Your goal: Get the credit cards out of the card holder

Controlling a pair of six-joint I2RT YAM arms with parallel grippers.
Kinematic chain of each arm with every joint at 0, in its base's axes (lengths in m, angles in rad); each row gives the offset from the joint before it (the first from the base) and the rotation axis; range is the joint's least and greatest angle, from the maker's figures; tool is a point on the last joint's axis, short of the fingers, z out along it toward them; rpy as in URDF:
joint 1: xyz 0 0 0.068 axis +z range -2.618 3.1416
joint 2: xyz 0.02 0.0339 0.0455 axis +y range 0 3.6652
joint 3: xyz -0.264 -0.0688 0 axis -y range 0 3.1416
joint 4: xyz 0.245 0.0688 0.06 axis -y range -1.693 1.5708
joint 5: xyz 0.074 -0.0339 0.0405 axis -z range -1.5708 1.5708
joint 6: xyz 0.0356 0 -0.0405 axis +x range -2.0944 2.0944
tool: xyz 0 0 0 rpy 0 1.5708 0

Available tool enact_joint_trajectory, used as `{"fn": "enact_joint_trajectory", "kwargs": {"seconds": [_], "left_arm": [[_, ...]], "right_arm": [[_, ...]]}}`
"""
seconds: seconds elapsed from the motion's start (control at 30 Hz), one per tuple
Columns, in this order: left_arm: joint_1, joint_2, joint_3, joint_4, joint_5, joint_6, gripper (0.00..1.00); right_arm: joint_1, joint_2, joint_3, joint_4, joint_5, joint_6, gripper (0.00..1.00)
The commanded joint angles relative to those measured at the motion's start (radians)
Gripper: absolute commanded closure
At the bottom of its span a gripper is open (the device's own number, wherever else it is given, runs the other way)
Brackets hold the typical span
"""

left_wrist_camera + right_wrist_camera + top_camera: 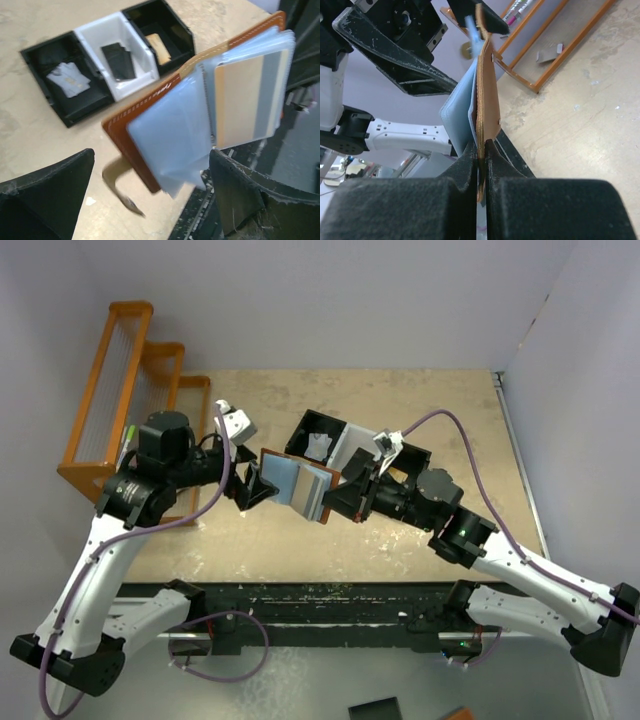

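The tan table (455, 420) carried a black-and-white three-compartment tray (352, 440) just toward 12 o'clock of its middle and an orange stepped wire rack (120, 390) along its 9-to-10 o'clock edge, well apart.

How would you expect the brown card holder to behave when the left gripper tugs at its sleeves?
Probably floppy: the card holder fans open and its pale sleeves splay and bow instead of lying flat. Likely light, since the right gripper holds it aloft by one pinched leather edge. The sleeves look glossy, so a grip may slip.
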State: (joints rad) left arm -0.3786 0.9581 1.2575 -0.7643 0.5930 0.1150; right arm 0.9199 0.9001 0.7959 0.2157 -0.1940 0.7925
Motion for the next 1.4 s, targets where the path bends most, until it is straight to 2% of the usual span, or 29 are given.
{"fn": "enact_joint_trajectory", "kwargs": {"seconds": [0.0,0.17,0.27,0.33,0.43,0.47,0.5,0.57,0.63,0.7,0.83,0.87,0.93,0.97,1.03,1.1,1.13,1.2,1.27,1.3,1.33,1.37], "left_arm": [[0.032,0.034,0.004,-0.019,0.221,-0.052,0.01],[0.156,0.063,-0.002,0.024,0.421,-0.138,0.01],[0.211,0.064,-0.024,0.088,0.637,-0.205,0.01],[0.211,0.065,-0.051,0.118,0.732,-0.246,0.11],[0.21,0.058,-0.08,0.163,0.79,-0.305,0.3],[0.211,0.055,-0.081,0.159,0.799,-0.303,0.31],[0.211,0.052,-0.08,0.156,0.802,-0.302,0.28],[0.211,0.044,-0.068,0.154,0.769,-0.312,0.12],[0.21,0.035,-0.054,0.153,0.733,-0.306,0.09],[0.21,0.024,-0.055,0.157,0.687,-0.3,0.14],[0.21,0.038,-0.076,0.086,0.536,-0.216,0.44],[0.21,0.052,-0.076,0.055,0.501,-0.189,0.48],[0.209,0.081,-0.076,0.004,0.461,-0.143,0.48],[0.21,0.09,-0.08,-0.01,0.461,-0.132,0.44],[0.21,0.096,-0.095,-0.007,0.506,-0.135,0.34],[0.21,0.092,-0.113,0.026,0.567,-0.166,0.32],[0.21,0.091,-0.119,0.042,0.596,-0.182,0.35],[0.21,0.087,-0.124,0.057,0.645,-0.207,0.5],[0.21,0.085,-0.125,0.054,0.694,-0.212,0.78],[0.21,0.083,-0.125,0.054,0.712,-0.21,0.89],[0.21,0.079,-0.124,0.055,0.723,-0.217,0.98],[0.21,0.076,-0.123,0.058,0.727,-0.23,1.0]], "right_arm": [[0.0,-0.032,0.04,0.06,-0.05,-0.026,1.0],[0.0,-0.042,0.045,0.074,-0.109,-0.035,1.0],[0.0,-0.041,0.042,0.087,-0.126,-0.032,1.0],[0.0,-0.038,0.042,0.092,-0.126,-0.031,1.0],[0.0,-0.028,0.041,0.101,-0.12,-0.031,1.0],[0.0,-0.024,0.043,0.101,-0.114,-0.03,1.0],[0.0,-0.02,0.045,0.098,-0.109,-0.03,1.0],[0.0,-0.013,0.05,0.087,-0.1,-0.037,1.0],[0.0,-0.01,0.055,0.071,-0.096,-0.042,1.0],[0.0,-0.009,0.055,0.068,-0.096,-0.044,1.0],[0.0,-0.014,0.061,0.068,-0.09,-0.044,1.0],[0.0,-0.013,0.061,0.071,-0.089,-0.043,1.0],[0.0,-0.009,0.063,0.085,-0.092,-0.037,1.0],[0.0,-0.006,0.063,0.096,-0.096,-0.034,1.0],[0.0,0.006,0.063,0.117,-0.108,-0.027,1.0],[0.0,0.018,0.067,0.125,-0.115,-0.026,1.0],[0.0,0.024,0.07,0.125,-0.116,-0.026,1.0],[0.0,0.032,0.071,0.126,-0.105,-0.021,1.0],[0.0,0.034,0.073,0.119,-0.088,-0.015,1.0],[0.0,0.035,0.076,0.114,-0.083,-0.014,1.0],[0.0,0.037,0.079,0.105,-0.077,-0.011,1.0],[0.0,0.04,0.084,0.09,-0.068,-0.008,1.0]]}}
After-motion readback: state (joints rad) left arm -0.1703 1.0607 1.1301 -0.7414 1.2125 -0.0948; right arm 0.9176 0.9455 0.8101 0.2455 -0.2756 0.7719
